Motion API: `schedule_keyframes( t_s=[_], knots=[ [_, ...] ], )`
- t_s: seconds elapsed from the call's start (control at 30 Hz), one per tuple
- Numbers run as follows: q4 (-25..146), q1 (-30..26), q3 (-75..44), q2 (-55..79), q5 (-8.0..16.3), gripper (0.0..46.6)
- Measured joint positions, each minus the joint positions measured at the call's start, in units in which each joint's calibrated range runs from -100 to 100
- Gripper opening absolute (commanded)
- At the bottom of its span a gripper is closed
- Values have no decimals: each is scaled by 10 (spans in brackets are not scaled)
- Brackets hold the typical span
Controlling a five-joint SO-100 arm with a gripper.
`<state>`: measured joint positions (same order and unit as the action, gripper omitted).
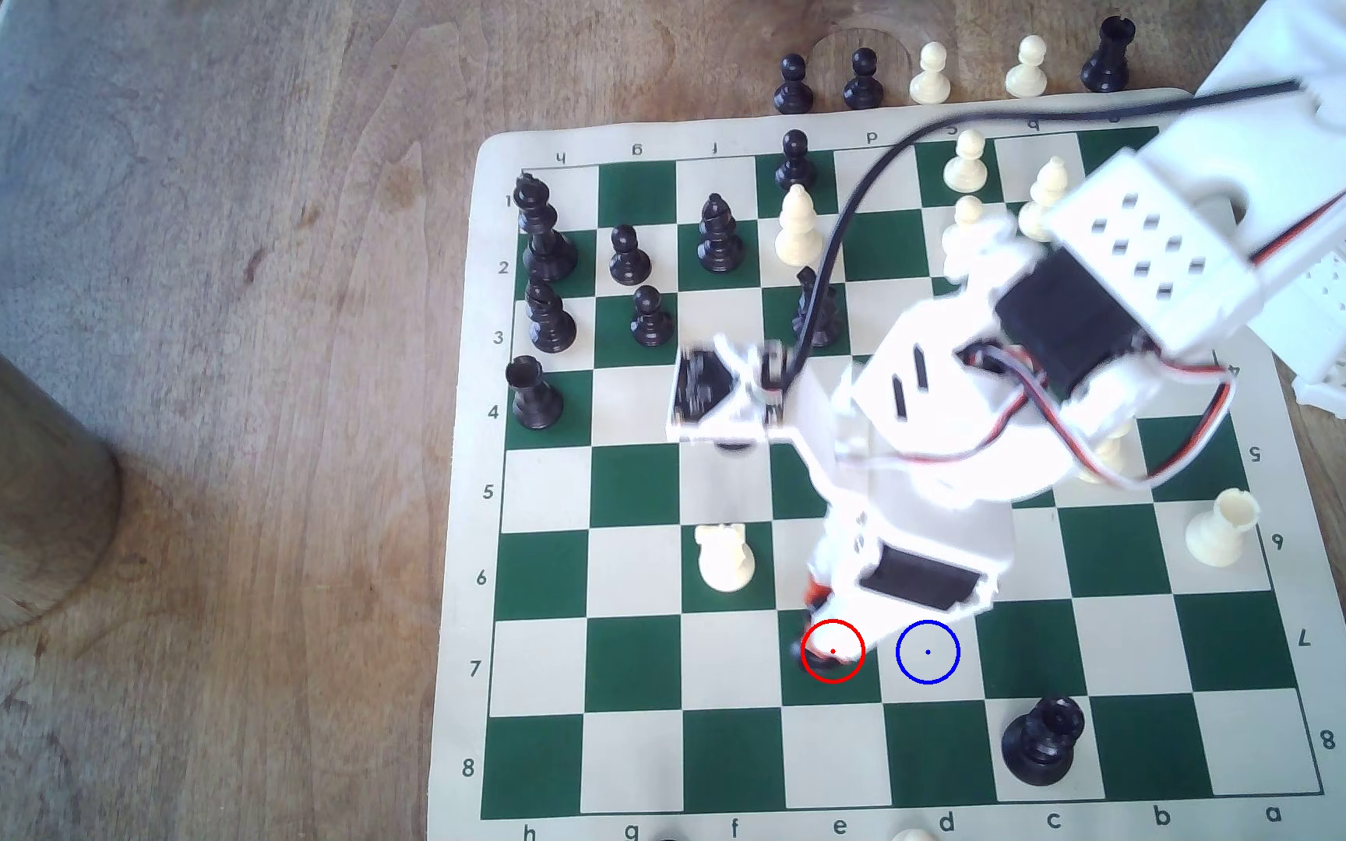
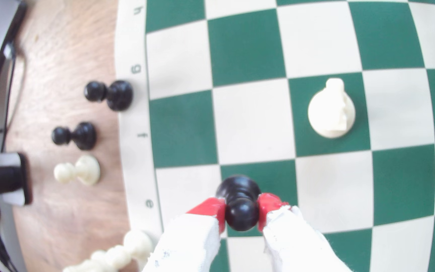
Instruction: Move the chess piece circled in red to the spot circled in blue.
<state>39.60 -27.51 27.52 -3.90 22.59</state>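
In the wrist view my gripper point(image 2: 241, 208) is shut on the round head of the small black pawn point(image 2: 241, 218), with a red pad point(image 2: 267, 206) on each side of it. The pawn's flared base sits over a dark green square. I cannot tell whether it touches the board. In the exterior view my gripper point(image 1: 827, 635) comes down onto the red-ringed dark green square point(image 1: 832, 652) in row 7. It hides nearly all of the pawn, of which only a dark edge point(image 1: 809, 649) shows. The blue-ringed cream square point(image 1: 928, 652) lies bare, one square to the exterior view's right.
A cream knight point(image 1: 724, 556) point(image 2: 331, 109) stands one row up and one file to the exterior view's left. A crowned black piece point(image 1: 1044, 740) stands in row 8, below and right of the blue ring. Off the board's edge stand black pawns point(image 2: 109, 94) and a cream pawn point(image 2: 79, 170).
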Motion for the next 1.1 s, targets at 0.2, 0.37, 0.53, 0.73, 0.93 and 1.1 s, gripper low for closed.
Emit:
schedule_keyframes(
  t_s=[0.2, 0.37, 0.53, 0.73, 0.93, 1.1],
  knots=[
    [3, 4, 7, -80, 0, 2],
    [6, -3, 59, -129, 0, 2],
    [23, -13, 103, -183, 0, 2],
    [37, -31, 134, -220, -2, 5],
    [35, -54, 164, -209, -14, 6],
    [27, -60, 165, -166, -21, 7]
  ],
)
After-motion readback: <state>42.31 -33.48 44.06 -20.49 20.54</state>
